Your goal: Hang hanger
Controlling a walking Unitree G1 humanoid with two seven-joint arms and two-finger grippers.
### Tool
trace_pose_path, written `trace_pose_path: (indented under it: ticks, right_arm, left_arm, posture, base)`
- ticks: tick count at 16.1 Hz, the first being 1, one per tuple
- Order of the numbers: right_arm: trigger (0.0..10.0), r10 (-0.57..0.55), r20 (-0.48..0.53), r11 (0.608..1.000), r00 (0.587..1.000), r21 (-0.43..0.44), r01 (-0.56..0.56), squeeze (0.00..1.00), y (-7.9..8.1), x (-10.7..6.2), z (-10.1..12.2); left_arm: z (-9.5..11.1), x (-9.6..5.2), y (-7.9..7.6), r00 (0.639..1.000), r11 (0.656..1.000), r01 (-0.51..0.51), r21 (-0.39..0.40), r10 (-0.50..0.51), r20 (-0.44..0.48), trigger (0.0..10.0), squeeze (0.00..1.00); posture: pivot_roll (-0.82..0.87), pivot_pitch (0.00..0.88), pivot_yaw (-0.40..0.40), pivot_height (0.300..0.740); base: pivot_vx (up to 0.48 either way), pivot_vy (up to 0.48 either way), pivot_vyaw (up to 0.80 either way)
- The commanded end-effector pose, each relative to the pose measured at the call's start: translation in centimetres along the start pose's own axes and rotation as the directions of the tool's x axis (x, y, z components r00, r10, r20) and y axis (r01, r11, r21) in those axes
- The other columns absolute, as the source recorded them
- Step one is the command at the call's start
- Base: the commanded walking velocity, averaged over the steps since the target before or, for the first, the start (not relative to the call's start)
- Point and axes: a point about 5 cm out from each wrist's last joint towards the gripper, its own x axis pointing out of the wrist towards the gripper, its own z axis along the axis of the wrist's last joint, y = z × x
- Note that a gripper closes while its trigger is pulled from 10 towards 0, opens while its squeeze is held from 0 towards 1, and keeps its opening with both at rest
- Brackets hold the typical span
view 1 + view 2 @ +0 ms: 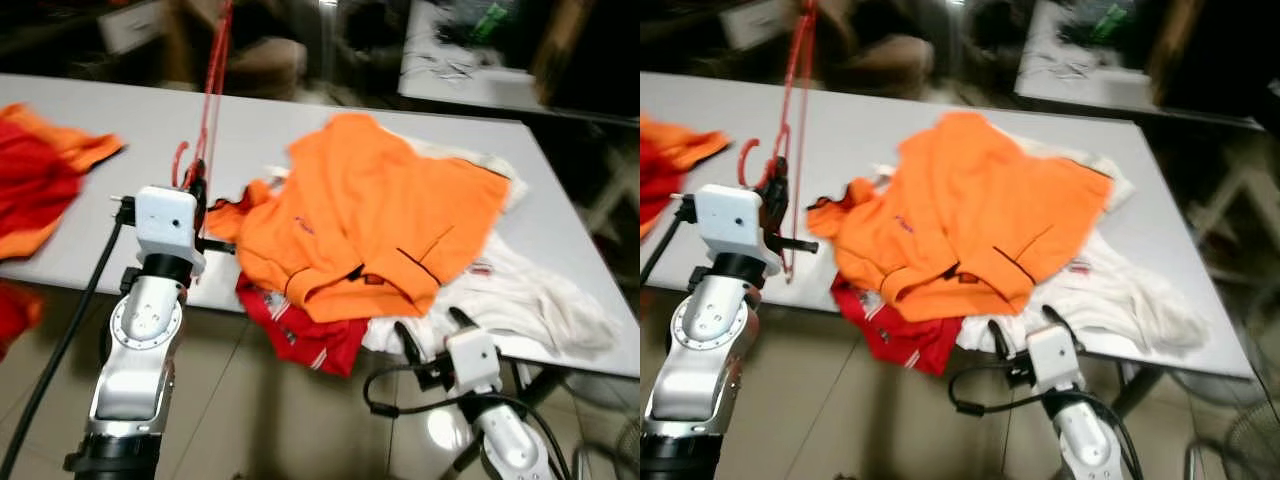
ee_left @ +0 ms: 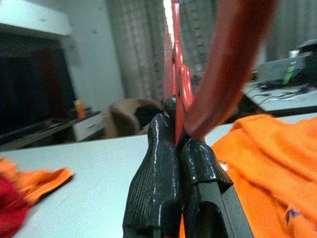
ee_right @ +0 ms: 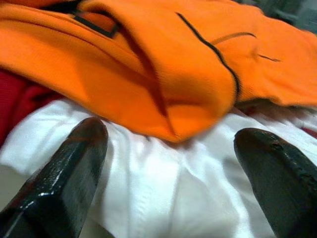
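Left gripper (image 2: 174, 148) is raised at the near edge of the grey table (image 1: 560, 215), fingers (image 2: 156, 188) pressed together on a red hanger (image 1: 212, 75) that rises upright from the grip toward the top of the head views (its upper end runs out of frame). Hook-shaped red part sits just above the raised gripper. Further left on the table lies a bundle of orange and red clothing (image 1: 40, 175), well apart from the gripper. Centre of the table: an orange polo shirt (image 1: 375, 215) spread over a red garment (image 1: 300, 330) that hangs off the near edge, and over a white garment (image 1: 530, 290) to its right. Right gripper (image 1: 432, 330) sits low at the near table edge, fingers (image 3: 69, 173) apart, tips just before the white garment and the orange shirt's hem, gripping nothing.
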Motion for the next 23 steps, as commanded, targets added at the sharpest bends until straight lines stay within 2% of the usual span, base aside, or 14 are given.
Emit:
trace_pose_path:
  ticks: [1,3,4,5,6,9,10,16,20,23]
  right_arm:
    - [10.0,-0.004,0.05,1.0,0.999,-0.01,0.004,0.0,0.1,0.1,1.0]
    - [10.0,-0.045,0.114,0.998,0.992,-0.027,0.048,0.0,0.6,0.4,1.7]
    - [10.0,-0.051,0.137,0.998,0.989,-0.03,0.056,0.0,1.3,1.0,2.2]
    - [10.0,-0.052,0.155,0.998,0.987,-0.03,0.057,0.0,2.7,1.9,2.8]
    - [10.0,-0.052,0.155,0.998,0.987,-0.03,0.057,0.0,2.7,1.9,2.8]
    - [10.0,-0.076,0.172,0.996,0.982,-0.035,0.084,0.0,0.2,2.3,3.7]
    - [10.0,-0.086,0.17,0.995,0.982,-0.034,0.093,0.0,-0.2,2.8,3.8]
    - [10.0,-0.108,0.131,0.992,0.985,-0.044,0.115,0.0,-0.9,4.5,3.3]
    - [10.0,-0.082,0.074,0.997,0.994,0.02,0.081,0.0,-0.7,5.7,2.5]
    - [10.0,-0.095,0.028,0.994,0.995,0.061,0.094,0.0,-1.1,6.5,2.0]
  left_arm:
    - [0.4,0.0,0.0,1.0,1.0,0.001,0.008,-0.001,0.015,10.0,0.0]
    - [0.3,0.1,-0.3,1.0,1.0,0.009,0.002,-0.009,0.014,10.0,0.0]
    - [0.4,0.2,-0.3,1.0,1.0,0.013,-0.001,-0.013,0.016,10.0,0.0]
    - [0.4,0.2,-0.4,1.0,1.0,0.016,-0.002,-0.016,0.018,10.0,0.0]
    - [0.4,0.2,-0.4,1.0,1.0,0.016,-0.002,-0.016,0.018,10.0,0.0]
    - [0.4,0.3,-0.6,1.0,1.0,0.021,-0.007,-0.021,0.021,10.0,0.0]
    - [0.4,0.3,-0.6,1.0,1.0,0.023,-0.007,-0.022,0.02,10.0,0.0]
    - [0.3,0.2,-0.6,1.0,1.0,0.026,-0.007,-0.026,0.012,10.0,0.0]
    - [0.3,0.3,-0.7,1.0,1.0,0.026,-0.013,-0.026,0.011,10.0,0.0]
    - [0.3,0.3,-0.7,1.0,1.0,0.026,-0.013,-0.026,0.012,10.0,0.0]
  posture:
    - [-0.02,0.0,0.018,0.74]
    - [-0.02,0.0,0.026,0.74]
    - [-0.03,0.0,0.032,0.74]
    - [-0.03,0.0,0.032,0.74]
    - [-0.03,0.0,0.032,0.74]
    - [-0.03,0.0,0.039,0.74]
    - [-0.03,0.0,0.039,0.74]
    - [-0.03,0.0,0.042,0.74]
    - [-0.02,0.0,0.041,0.74]
    - [-0.02,0.0,0.041,0.74]
  base:
    - [0.0,0.0,0.0]
    - [0.0,0.0,0.0]
    - [0.0,0.0,0.0]
    - [0.0,0.0,0.0]
    - [0.0,0.0,0.0]
    - [0.0,0.0,0.0]
    - [0.0,0.0,0.0]
    - [0.0,0.0,0.0]
    - [0.0,0.0,0.0]
    - [0.0,0.0,0.0]
